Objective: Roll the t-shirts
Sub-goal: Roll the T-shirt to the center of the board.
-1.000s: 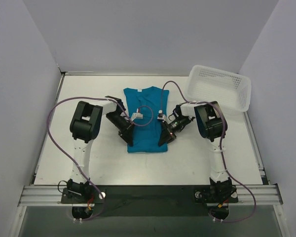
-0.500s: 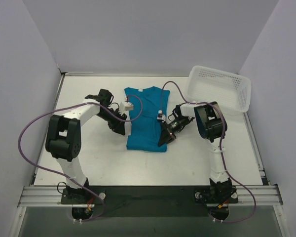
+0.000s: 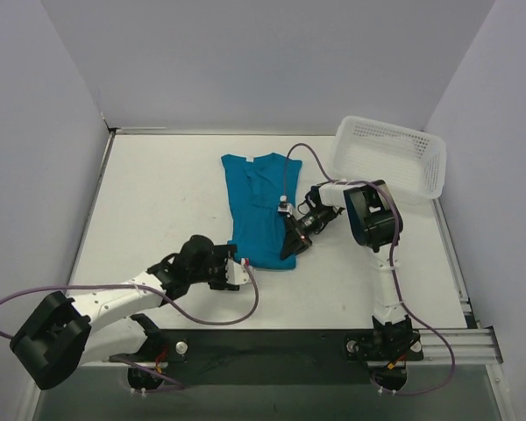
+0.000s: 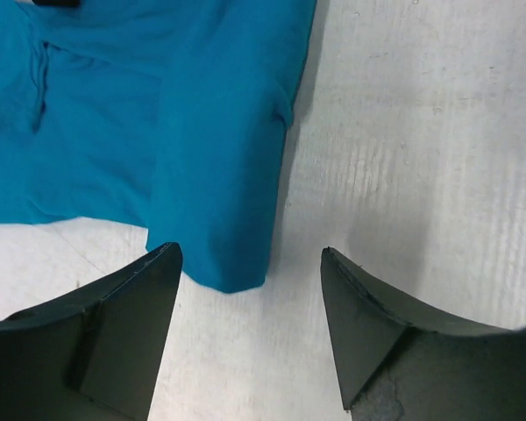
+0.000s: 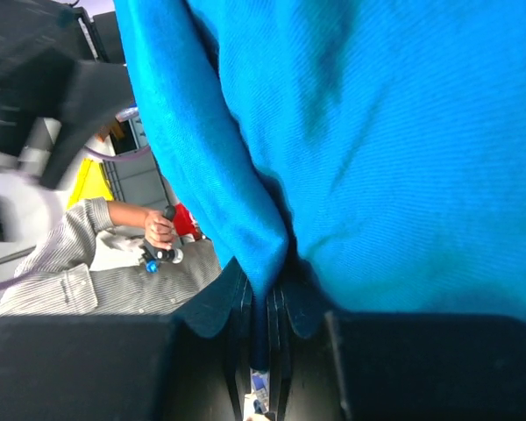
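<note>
Holds the left pincer (image 4: pixel 250 253) open and empty at the lower-left corner of the t-shirt (image 3: pixel 256 210); clamps the right pincer (image 3: pixel 291 244) on its lower-right edge, mid-frame.

a white perforated plastic basket (image 3: pixel 394 180) sits at the far right corner of the white tabletop (image 3: pixel 158 202), close to the right wall. an aluminium rail (image 3: pixel 272 344) runs along the near edge. the right wrist view shows a person in a grey striped shirt (image 5: pixel 70 263) holding a small tool.
</note>
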You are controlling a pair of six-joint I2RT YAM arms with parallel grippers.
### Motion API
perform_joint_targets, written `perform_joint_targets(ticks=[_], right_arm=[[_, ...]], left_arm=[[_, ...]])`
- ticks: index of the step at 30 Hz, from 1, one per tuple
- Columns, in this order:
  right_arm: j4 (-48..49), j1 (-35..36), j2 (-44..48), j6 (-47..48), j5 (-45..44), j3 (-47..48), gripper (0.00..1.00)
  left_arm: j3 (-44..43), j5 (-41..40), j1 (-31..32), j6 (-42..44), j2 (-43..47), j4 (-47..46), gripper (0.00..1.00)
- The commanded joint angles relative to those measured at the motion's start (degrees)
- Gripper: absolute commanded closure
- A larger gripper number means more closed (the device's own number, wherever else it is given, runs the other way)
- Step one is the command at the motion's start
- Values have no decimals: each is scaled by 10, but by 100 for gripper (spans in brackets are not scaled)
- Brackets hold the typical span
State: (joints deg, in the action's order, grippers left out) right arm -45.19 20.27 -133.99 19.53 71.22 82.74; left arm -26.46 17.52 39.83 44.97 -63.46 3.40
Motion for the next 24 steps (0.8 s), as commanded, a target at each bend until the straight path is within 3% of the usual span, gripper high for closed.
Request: perform_joint_targets(ticks=[1,6,15,16,18,23,24], right_arm=[[-53,-1,-32,-24,-18,5,100],[-79,-1,-45,-3,-5,22,100],[-231,-8,-107,123,25,81,100],[-288,-8,-115,148,30,101,100],[-335,-7,-136,214,35,118,100],[-347,-5,-140,218,38,126,100],[-348,-5,-140,218,37,126,100]], left_arm=[[71,-160,67,80,-6,-276,24],[94,-253,150,112,-89,-386,23],[94,-339,163,175,-260,-521,28],[94,-343,163,180,-280,-529,29],[92,-355,162,192,-298,-549,33],[96,-351,162,206,-327,-555,48],[92,-345,162,206,-325,-541,56]])
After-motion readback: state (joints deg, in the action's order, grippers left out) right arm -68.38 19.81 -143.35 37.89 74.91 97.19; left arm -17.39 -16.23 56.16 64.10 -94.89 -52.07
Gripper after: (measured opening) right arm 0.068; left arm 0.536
